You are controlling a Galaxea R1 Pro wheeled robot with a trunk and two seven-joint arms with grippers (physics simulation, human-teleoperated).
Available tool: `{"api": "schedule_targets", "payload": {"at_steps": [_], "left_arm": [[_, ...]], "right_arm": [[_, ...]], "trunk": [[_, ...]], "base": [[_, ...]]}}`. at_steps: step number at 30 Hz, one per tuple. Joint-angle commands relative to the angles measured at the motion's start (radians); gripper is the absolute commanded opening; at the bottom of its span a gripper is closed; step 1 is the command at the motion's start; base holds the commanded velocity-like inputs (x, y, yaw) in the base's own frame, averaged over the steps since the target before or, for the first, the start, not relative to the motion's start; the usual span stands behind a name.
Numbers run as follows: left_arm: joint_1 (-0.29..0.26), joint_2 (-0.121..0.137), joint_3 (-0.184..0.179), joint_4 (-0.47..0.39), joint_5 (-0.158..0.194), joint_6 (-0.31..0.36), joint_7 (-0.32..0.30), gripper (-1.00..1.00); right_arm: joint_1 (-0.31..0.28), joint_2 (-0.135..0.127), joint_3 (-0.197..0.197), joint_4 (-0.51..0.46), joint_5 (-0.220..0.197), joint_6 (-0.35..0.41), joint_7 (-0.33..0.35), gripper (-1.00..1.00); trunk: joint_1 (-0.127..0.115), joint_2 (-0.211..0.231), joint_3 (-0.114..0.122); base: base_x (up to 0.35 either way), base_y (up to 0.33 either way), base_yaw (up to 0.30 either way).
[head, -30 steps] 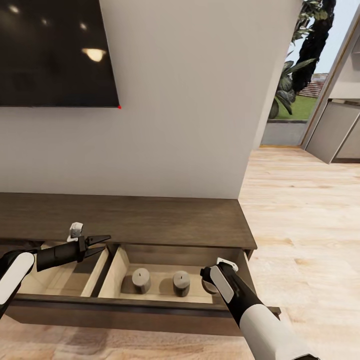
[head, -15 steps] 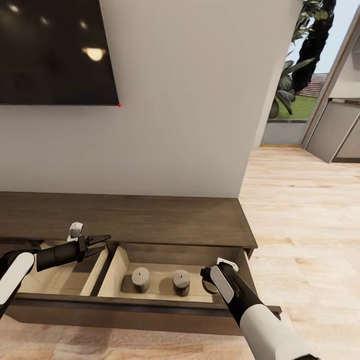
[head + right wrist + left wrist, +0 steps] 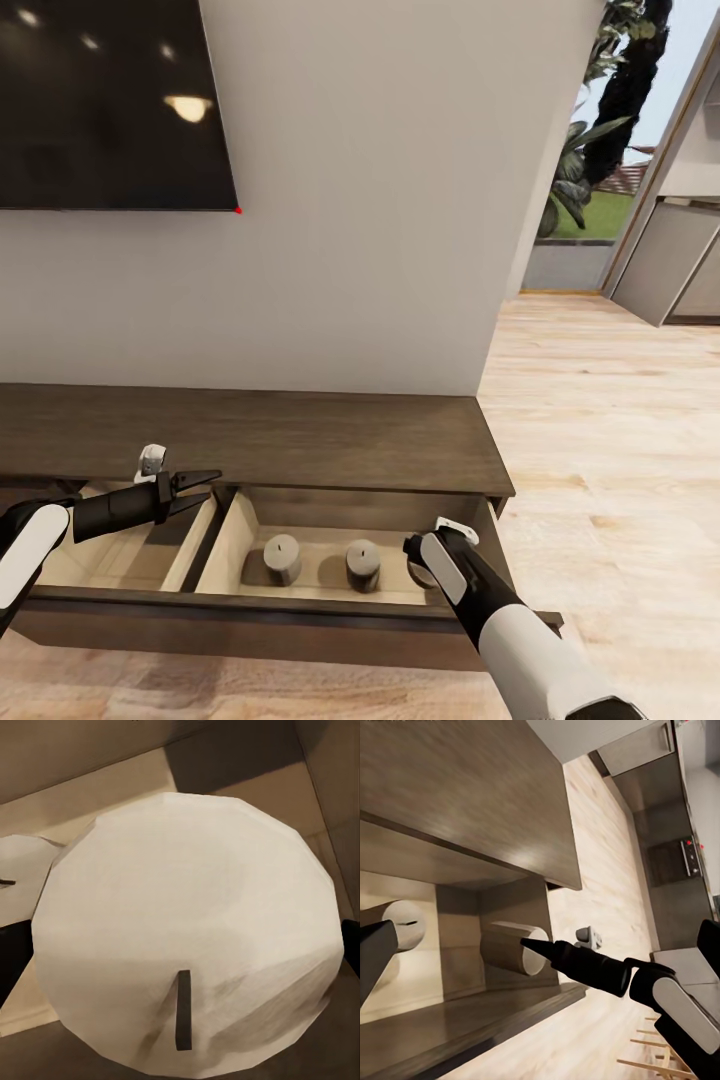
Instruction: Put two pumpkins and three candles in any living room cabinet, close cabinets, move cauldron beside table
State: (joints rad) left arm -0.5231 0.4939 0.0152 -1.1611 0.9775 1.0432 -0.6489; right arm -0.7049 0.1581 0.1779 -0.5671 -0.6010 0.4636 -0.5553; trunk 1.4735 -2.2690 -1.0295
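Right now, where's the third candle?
In the head view the third candle sits at the right end of the open cabinet drawer, at the right tool, right of the other two candles.

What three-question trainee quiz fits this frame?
1. True or false: the drawer is shut.
2. How many candles stand free in the drawer, clear of both pincers?
3. Which pincer has a candle between its fingers? A) left pincer B) right pincer
Key: 1 false. 2 two. 3 B.
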Motion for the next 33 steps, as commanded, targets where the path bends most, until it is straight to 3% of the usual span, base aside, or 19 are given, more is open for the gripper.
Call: {"api": "schedule_targets", "payload": {"at_steps": [1,9,14,24,25,33], "left_arm": [[0.000,0.000,0.000,0.000,0.000,0.000,0.000,1.00],[0.000,0.001,0.000,0.000,0.000,0.000,0.000,1.00],[0.000,0.001,0.000,0.000,0.001,0.000,0.000,1.00],[0.000,0.002,0.000,0.000,0.001,0.001,0.000,1.00],[0.000,0.002,0.000,0.000,0.001,0.001,0.000,1.00],[0.000,0.002,0.000,0.000,0.002,0.001,0.000,1.00]], "right_arm": [[0.000,0.001,0.000,0.001,-0.002,-0.002,0.000,-1.00],[-0.001,0.001,0.000,0.001,-0.002,-0.002,0.000,-1.00],[-0.001,0.001,0.000,0.002,-0.002,-0.002,0.000,-1.00],[-0.001,0.001,0.002,0.003,-0.003,-0.002,0.000,-1.00],[-0.002,0.001,0.002,0.004,-0.003,-0.002,0.000,1.00],[-0.004,0.001,0.002,0.020,-0.002,-0.002,0.000,1.00]], "trunk": [[0.000,0.000,0.000],[0.000,0.000,0.000],[0.019,-0.035,-0.016],[0.019,-0.035,-0.016],[0.019,-0.035,-0.016],[0.019,-0.035,-0.016]], "base": [[0.000,0.000,0.000],[0.029,0.000,0.000],[0.008,0.000,0.000],[0.000,0.000,0.000],[0.000,0.000,0.000],[0.000,0.000,0.000]]}}
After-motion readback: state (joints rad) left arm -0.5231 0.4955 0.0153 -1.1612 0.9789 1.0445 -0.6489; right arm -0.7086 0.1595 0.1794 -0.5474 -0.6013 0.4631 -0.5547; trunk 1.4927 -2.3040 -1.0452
